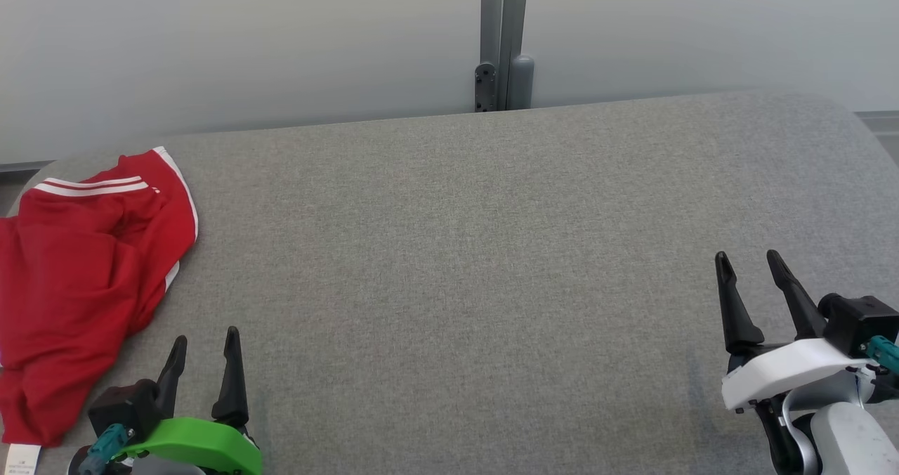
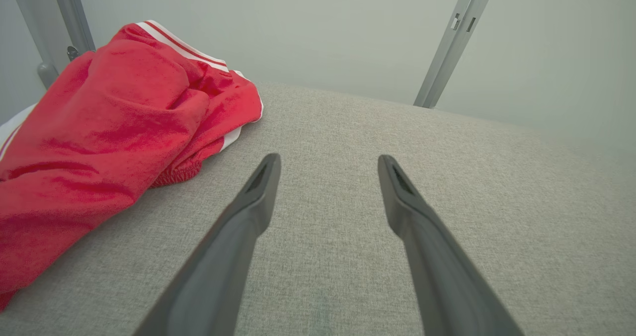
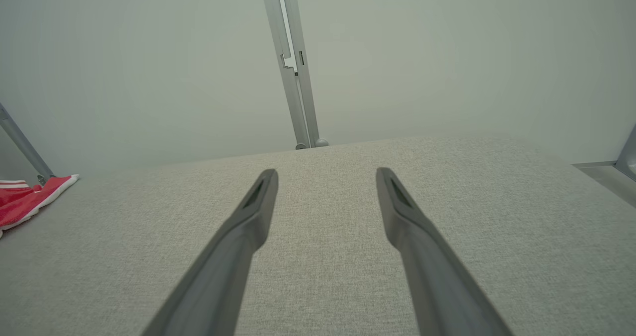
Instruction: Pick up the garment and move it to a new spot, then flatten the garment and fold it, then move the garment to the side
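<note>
The red garment (image 1: 84,271) lies crumpled at the left edge of the table (image 1: 477,264), just beside the left gripper (image 1: 206,336), whose jaws stand spread and hold nothing. The right gripper (image 1: 746,255), likewise spread and empty, is well apart. The pickup likely suits the left arm: pinch a thick fold near the white stripes (image 1: 91,185), then lift it clear before carrying it toward the middle.

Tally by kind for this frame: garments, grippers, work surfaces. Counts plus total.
Garments: 1, the red garment, crumpled at the table's left end
Grippers: 2, left gripper and right gripper, both open, holding nothing
Work surfaces: 1, the grey table
Total: 4
</note>
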